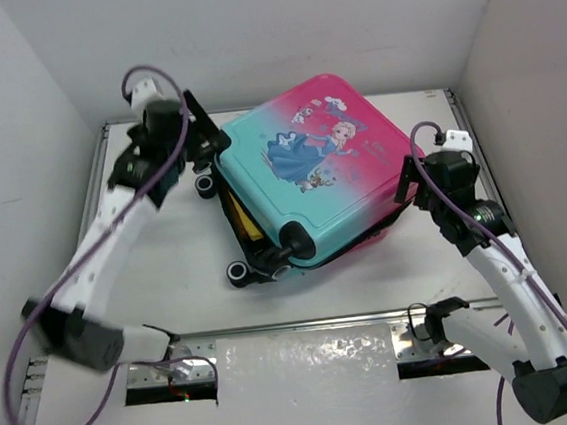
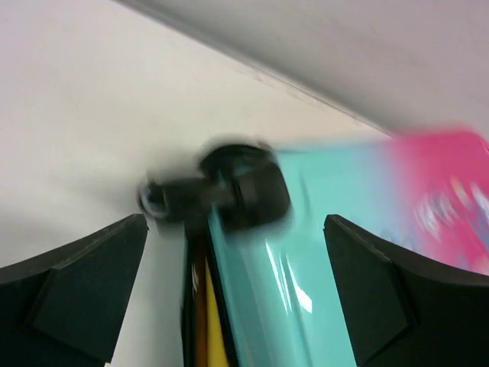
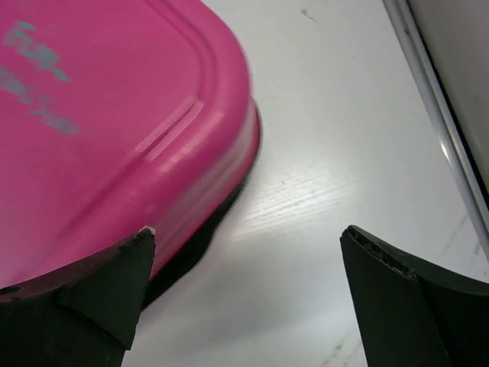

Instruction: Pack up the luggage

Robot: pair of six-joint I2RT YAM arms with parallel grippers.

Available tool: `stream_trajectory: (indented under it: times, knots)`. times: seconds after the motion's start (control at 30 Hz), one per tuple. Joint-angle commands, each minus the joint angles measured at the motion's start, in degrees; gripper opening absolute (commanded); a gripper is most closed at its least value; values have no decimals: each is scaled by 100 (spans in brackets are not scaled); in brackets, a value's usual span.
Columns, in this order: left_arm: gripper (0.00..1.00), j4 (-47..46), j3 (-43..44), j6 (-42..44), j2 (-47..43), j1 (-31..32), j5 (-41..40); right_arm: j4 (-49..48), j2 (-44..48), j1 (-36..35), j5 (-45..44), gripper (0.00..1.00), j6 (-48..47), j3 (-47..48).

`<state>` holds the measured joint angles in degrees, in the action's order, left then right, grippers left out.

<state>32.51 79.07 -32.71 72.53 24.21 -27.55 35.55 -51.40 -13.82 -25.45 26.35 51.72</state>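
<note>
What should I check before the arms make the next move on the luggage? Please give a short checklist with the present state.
1. Left gripper open: ok.
2. Right gripper open: ok.
3. Nothing held by either gripper: ok.
4. Luggage lid fully shut: not ok, a gap on the wheel side shows something yellow.
5. Right gripper touching the pink shell: cannot tell.

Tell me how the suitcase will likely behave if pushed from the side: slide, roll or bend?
The luggage lies flat on its shell, wheels pointing sideways, so it would probably slide or pivot, not roll. Its hard shell looks glossy, so a grip may slip. Its seam gapes slightly, so the lid may give when pressed.
</note>
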Motion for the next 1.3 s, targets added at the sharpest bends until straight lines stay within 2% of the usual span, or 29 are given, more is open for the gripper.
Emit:
stream_trajectory:
  times: [0.0, 0.07, 0.1, 0.13, 0.17, 0.23, 0.27, 0.3, 0.33, 0.37, 0.47, 0.5, 0.6, 0.67, 0.77, 0.87, 0.93, 1.03, 1.07, 1.13, 1.17, 1.2, 1.23, 1.27]
  knots:
    - [100, -70, 1420, 843, 1722, -1116, 978, 294, -63, 142, -514, 99, 247, -363]
    - [100, 105, 2301, 959, 2586, -1470, 1312, 199, -151, 169, -164, 99, 431, -601]
    - [100, 272, 2819, 1038, 3617, -1628, 1784, -98, -134, 161, 73, 99, 493, -933]
    - [100, 517, 4147, 1082, 4219, -1882, 2136, -292, -90, 169, 328, 99, 564, -1128]
    - [97, 902, 5622, 1274, 5365, -2041, 2853, -747, 15, 117, 905, 99, 799, -1547]
    - [96, 1195, 6767, 1416, 6330, -2147, 3446, -1251, 68, -32, 1313, 99, 976, -1945]
    - [96, 491, 6440, 1434, 6413, -2218, 3797, -1400, 34, -128, 1341, 99, 1099, -2060]
    - [94, 6, 5924, 1295, 6266, -2297, 4514, -2089, -123, -338, 1628, 99, 1074, -2331]
    - [93, -391, 5144, 1224, 6247, -2419, 4783, -2314, -299, -427, 1849, 99, 909, -2368]
    - [92, -673, 4980, 1110, 6351, -2421, 4933, -2542, -518, -724, 2225, 99, 794, -2212]
    - [92, -710, 5092, 1223, 6615, -2421, 5662, -2763, -1065, -1498, 2071, 99, 469, -1930]
    - [93, -789, 5031, 1171, 6712, -2421, 6012, -2886, -1126, -1953, 2079, 99, 442, -1773]
    - [93, -1097, 4874, 1109, 6800, -2421, 6506, -2720, -1233, -2492, 1957, 99, 555, -1578]
    - [91, -1317, 4802, 987, 6862, -2421, 6744, -2782, -856, -2843, 1669, 99, 555, -1796]
    - [85, -1414, 4645, 933, 6871, -2421, 7008, -2029, -162, -3011, 842, 98, 1116, -2156]
    - [78, -1449, 4548, 889, 6810, -2421, 7035, -2254, 741, -3362, 761, 98, 1468, -2692]
    - [72, -1545, 4486, 828, 6766, -2421, 7044, -2482, 964, -3460, 875, 98, 1513, -2913]
    - [68, -1652, 4127, 705, 6555, -2421, 7079, -2605, 492, -3452, 473, 99, 1689, -3168]
    - [64, -1652, 3743, 687, 6337, -2421, 6923, -2745, 247, -3338, 79, 99, 1681, -3142]
    - [64, -1887, 3118, 469, 5985, -2412, 6676, -3148, -439, -2997, 5, 98, 1472, -3125]
    - [66, -2046, 2279, 328, 5522, -2394, 6336, -3786, -624, -2272, 231, 98, 1417, -3168]
    - [67, -2282, 1775, 153, 5265, -2359, 6202, -4166, -965, -1856, 1060, 96, 1373, -3186]
    - [67, -2772, 1352, 55, 4993, -2324, 6105, -4527, -1143, -1452, 1417, 95, 1164, -3195]
    - [68, -2794, 669, -33, 4538, -2202, 5712, -4966, -1345, -856, 1673, 94, 997, -2977]
